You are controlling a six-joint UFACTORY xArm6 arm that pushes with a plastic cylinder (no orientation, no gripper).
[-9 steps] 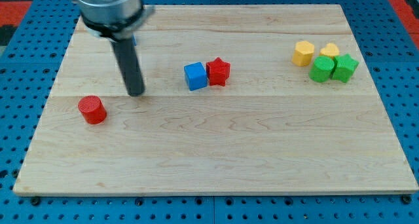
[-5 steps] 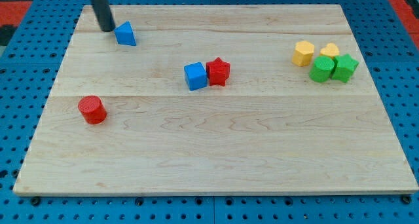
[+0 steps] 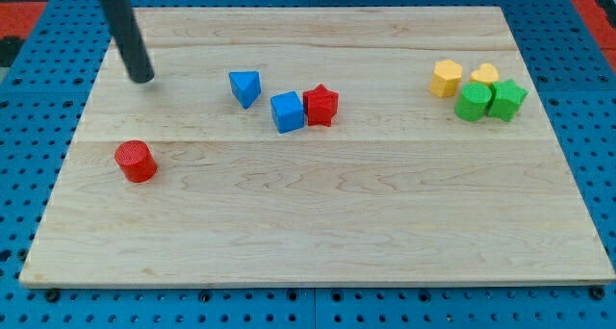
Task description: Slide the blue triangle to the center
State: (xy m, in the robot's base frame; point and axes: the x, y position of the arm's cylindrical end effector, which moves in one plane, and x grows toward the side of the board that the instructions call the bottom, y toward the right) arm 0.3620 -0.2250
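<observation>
The blue triangle (image 3: pixel 245 87) lies on the wooden board, up and left of the board's middle, just left of the blue cube (image 3: pixel 287 112). My tip (image 3: pixel 142 79) rests on the board at the upper left, well to the left of the blue triangle and apart from it. The red star (image 3: pixel 320 105) touches the blue cube's right side.
A red cylinder (image 3: pixel 136 162) stands at the left, below my tip. At the upper right sit two yellow blocks (image 3: pixel 447 78) (image 3: pixel 484 74) and two green blocks (image 3: pixel 473 102) (image 3: pixel 507 99) in a tight group. The board (image 3: pixel 318 223) lies on a blue pegboard.
The blue triangle has slid right and down from the upper left to beside the blue cube. My tip has moved slightly down and left. The other blocks have not moved.
</observation>
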